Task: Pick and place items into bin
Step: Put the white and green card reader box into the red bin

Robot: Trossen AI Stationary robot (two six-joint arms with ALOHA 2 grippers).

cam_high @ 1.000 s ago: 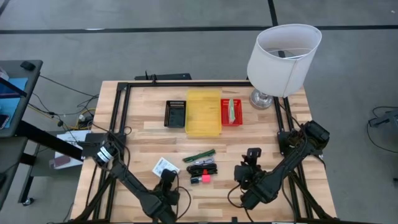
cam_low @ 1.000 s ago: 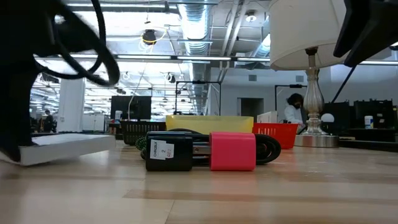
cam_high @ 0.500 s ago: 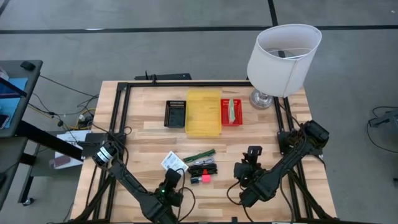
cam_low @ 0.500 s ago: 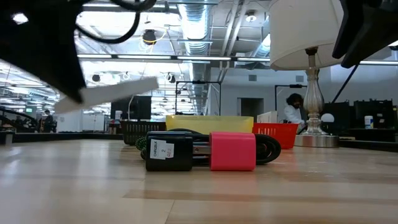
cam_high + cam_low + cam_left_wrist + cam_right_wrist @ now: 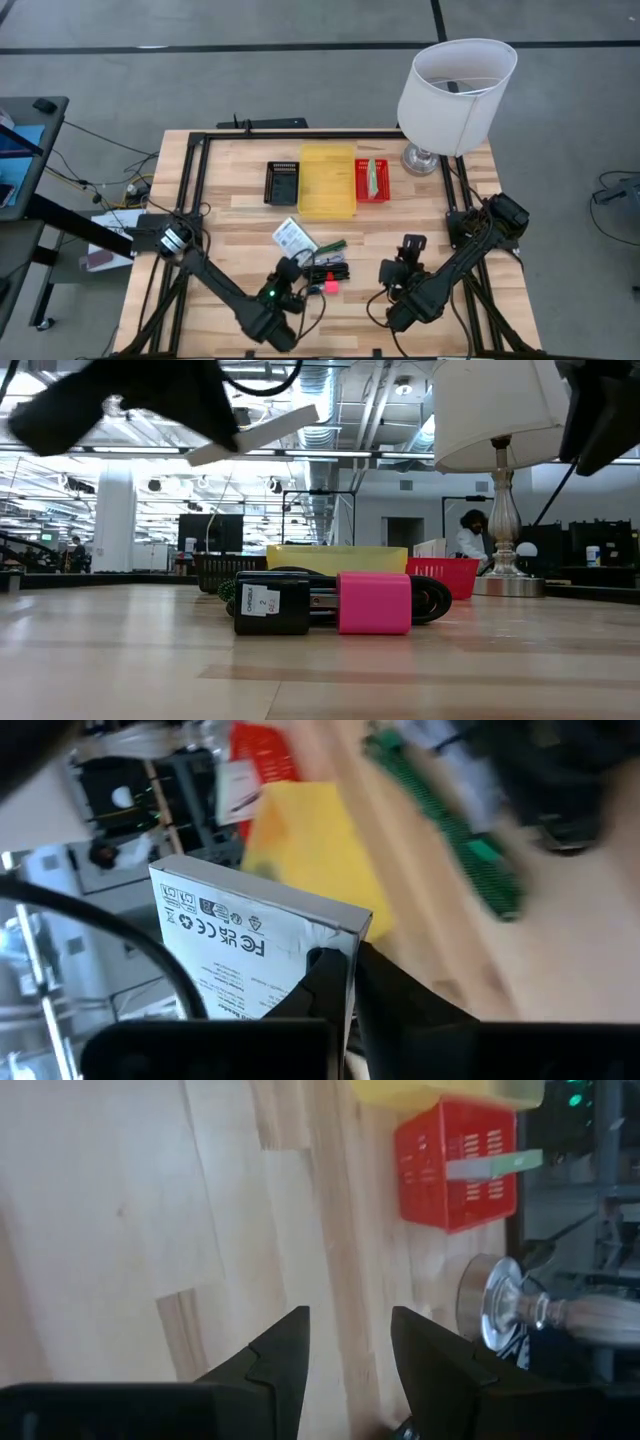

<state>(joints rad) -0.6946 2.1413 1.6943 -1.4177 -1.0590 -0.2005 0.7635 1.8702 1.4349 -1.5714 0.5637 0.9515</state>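
Note:
My left gripper (image 5: 285, 268) is shut on the flat white labelled packet (image 5: 293, 237) and holds it in the air between the loose items and the yellow tray (image 5: 327, 180). Left on the table are a thin green stick (image 5: 322, 249), black clips with cord (image 5: 328, 270) and a small pink-red block (image 5: 374, 603). A green-striped packet (image 5: 371, 177) stands in the red basket (image 5: 372, 190). My right gripper (image 5: 348, 1350) hovers open over bare wood to the right of the items, with nothing between its fingers. My left gripper pinches the packet at its near edge (image 5: 335, 945), with one finger (image 5: 322, 982) on the labelled face and the other behind it. The packet is lifted clear of the table. It sticks out past the fingers, tilted, with its free end (image 5: 295, 415) higher.
A black bin (image 5: 282, 182) stands left of the yellow tray, the red basket right of it. A lamp with a white shade (image 5: 455, 80) stands at the far right corner. A black frame rail (image 5: 300, 134) runs around the table. Bare wood lies near the front edge.
My left gripper has risen with the white packet and carried it toward the table's far edge and right, toward the yellow tray, turning as it went. The packet lay on the table a second ago and is now lifted clear and tilted.

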